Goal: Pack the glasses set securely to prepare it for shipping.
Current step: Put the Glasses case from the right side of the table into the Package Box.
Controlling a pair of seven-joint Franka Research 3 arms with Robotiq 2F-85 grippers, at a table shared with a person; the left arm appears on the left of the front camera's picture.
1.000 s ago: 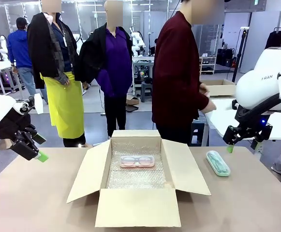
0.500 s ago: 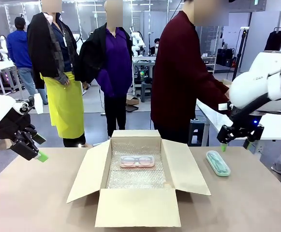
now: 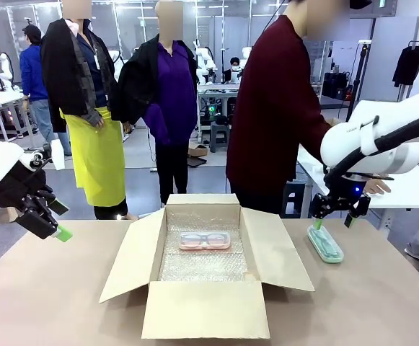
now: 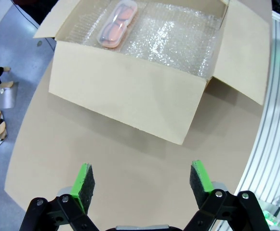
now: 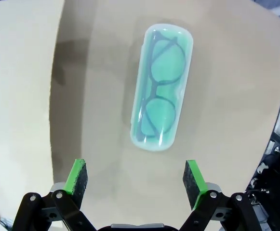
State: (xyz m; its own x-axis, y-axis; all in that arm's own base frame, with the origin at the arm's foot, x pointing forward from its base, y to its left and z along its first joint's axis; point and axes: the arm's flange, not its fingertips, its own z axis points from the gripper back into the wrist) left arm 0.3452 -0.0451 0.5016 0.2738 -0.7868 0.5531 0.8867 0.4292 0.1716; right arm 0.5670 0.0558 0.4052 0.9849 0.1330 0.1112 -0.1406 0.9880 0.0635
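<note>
An open cardboard box (image 3: 205,310) sits in the middle of the tabletop (image 3: 50,303), its front flap folded down toward the near edge and its side flaps spread left and right. Bubble wrap (image 3: 202,265) lines the inside. The pinkish case (image 3: 205,241) with the pink-framed glasses lies flat on that wrap, close to the box's far wall and with its long side parallel to that wall. Over the left edge of the tabletop, well apart from the box, the left gripper (image 3: 60,220) hangs in the air with its jaws spread wide and nothing between them. In the left wrist view, its green pads (image 4: 84,180) frame bare tabletop, with the box's side wall (image 4: 130,96) and the pinkish case (image 4: 116,24) farther off. To the right of the box, just beside its right flap and toward the far right corner, the mint-green case (image 3: 325,244) with the green-framed glasses lies flat on the bare tabletop. The right gripper (image 3: 332,220) hovers well above its near end, pointing down, jaws wide and empty. In the right wrist view the case (image 5: 161,86) lies ahead of the spread pads (image 5: 77,179), apart from both. Beyond the far edge, a person (image 3: 270,122) in a dark red top leans to the right with one hand (image 3: 376,187) on a white table behind.
</note>
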